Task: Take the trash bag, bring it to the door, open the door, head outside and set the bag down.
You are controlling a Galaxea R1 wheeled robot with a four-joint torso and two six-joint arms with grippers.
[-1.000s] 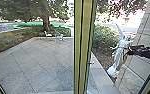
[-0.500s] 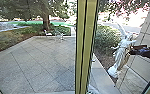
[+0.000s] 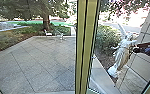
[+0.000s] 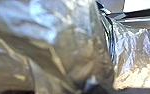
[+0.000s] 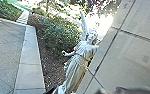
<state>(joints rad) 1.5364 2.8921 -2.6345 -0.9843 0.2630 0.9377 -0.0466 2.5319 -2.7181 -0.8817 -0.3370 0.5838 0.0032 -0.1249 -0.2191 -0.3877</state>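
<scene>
Head view shows your right tool (image 3: 136,49) right of the door frame (image 3: 85,47); you cannot tell whether either tool grips, so ease forward, keeping the trash bag (image 4: 73,47) clear.

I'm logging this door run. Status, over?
Right end effector raised. Trash bag close up in left wrist view, grip unclear. Door frame upright ahead.

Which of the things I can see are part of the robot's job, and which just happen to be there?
Part of the job:
- trash bag, shiny and crumpled
- door frame
- paving, outside, where the bag could go

Just there:
- statue
- bush
- tree
- wall
</scene>
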